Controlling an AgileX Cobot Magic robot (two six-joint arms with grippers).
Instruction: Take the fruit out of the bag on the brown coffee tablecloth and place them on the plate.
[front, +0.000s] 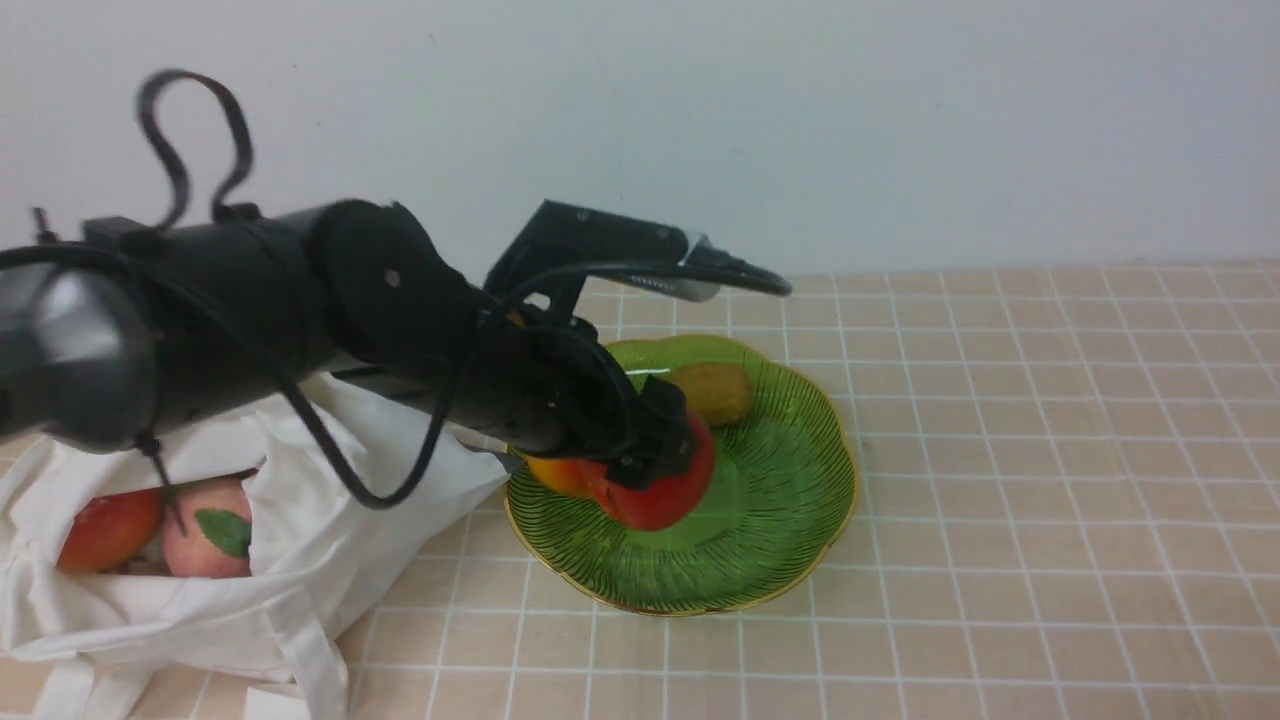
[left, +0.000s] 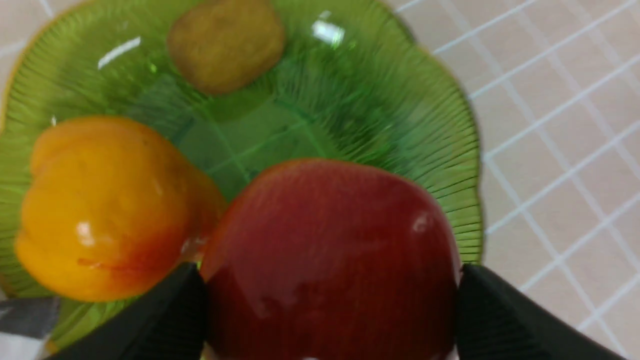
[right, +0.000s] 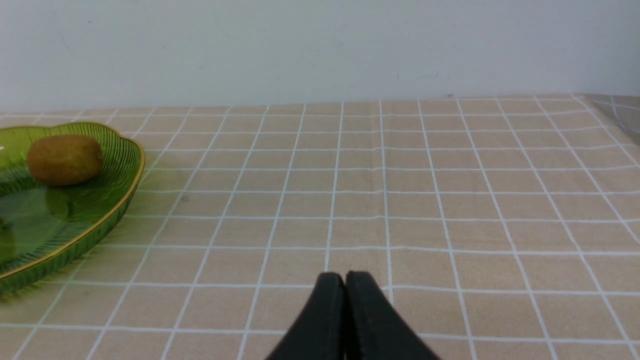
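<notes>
Beige gridded cloth (front: 1050, 450), left pincer (front: 660, 450) open above a glossy round red apple (left: 330, 250) on the ribbed green glass plate (front: 790, 520). Right pincer (right: 345, 285) is pinched together, empty. Peach (front: 205, 530) sits in the white bag (front: 330, 540), left.

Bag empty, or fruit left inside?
Not empty: the bag gapes open, showing a red apple and a peach inside.

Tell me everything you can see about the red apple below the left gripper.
The red apple is round, glossy, deep red, plastic-looking, with small highlights. The left gripper is open above it, black fingers not closed on it. It is on the green plate, close beside an orange fruit; whether the two touch is unclear.
</notes>
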